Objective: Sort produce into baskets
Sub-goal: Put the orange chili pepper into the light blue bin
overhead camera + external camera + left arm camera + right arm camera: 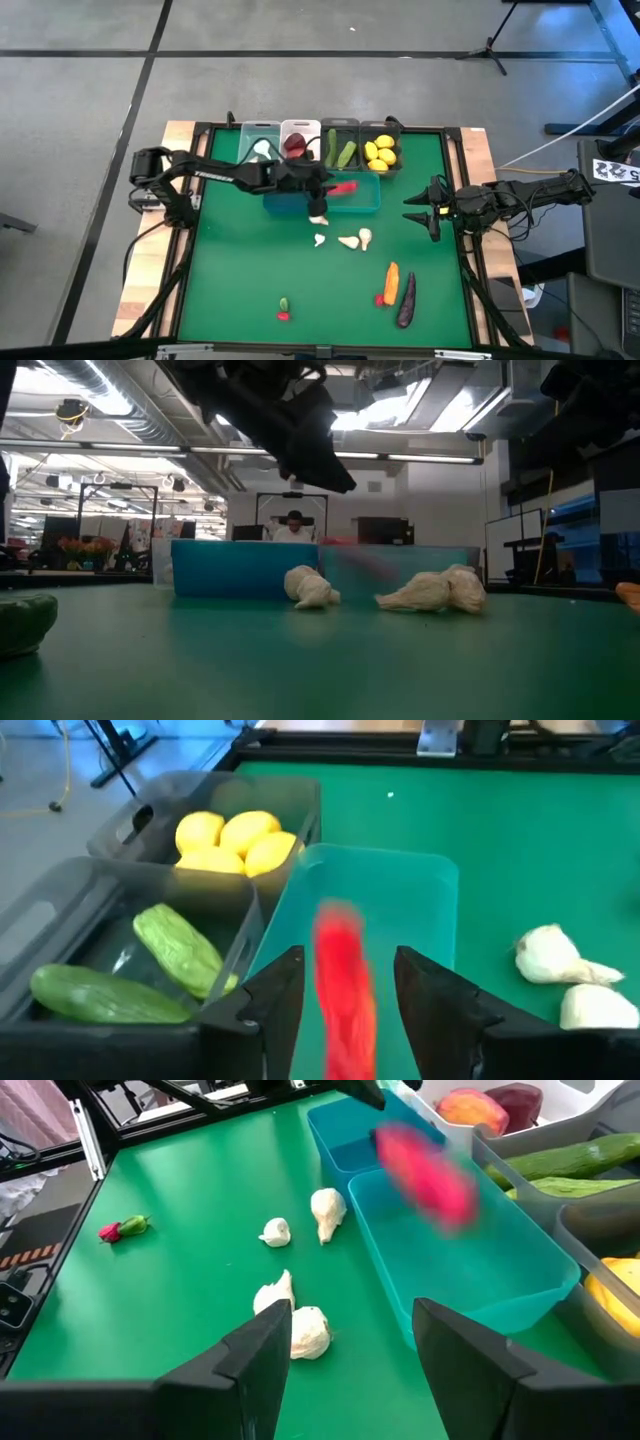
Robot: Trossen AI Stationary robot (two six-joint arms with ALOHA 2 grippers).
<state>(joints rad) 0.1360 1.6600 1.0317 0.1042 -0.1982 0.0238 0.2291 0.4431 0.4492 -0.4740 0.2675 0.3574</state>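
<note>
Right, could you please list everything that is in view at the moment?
Bins: six; clear, white, two grey in the far row; blue, teal in front of it.
Lemons: several, yellow, end grey bin.
Cucumbers: two, green, other grey bin.
Peach: one, red, white bin.
Eggplants: two, purple; near mat, white bin.
Garlic: four, white, mid mat.
Pepper: one, red, above teal bin.
Carrot: one, orange, beside near eggplant.
Person: one, background.
Left claw: open around pepper.
Right claw: open, right side.

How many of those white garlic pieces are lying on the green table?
4 garlic pieces, all loose on the mat: one beside the blue bin, one just next to it, and two touching, nearer the right gripper.
</note>
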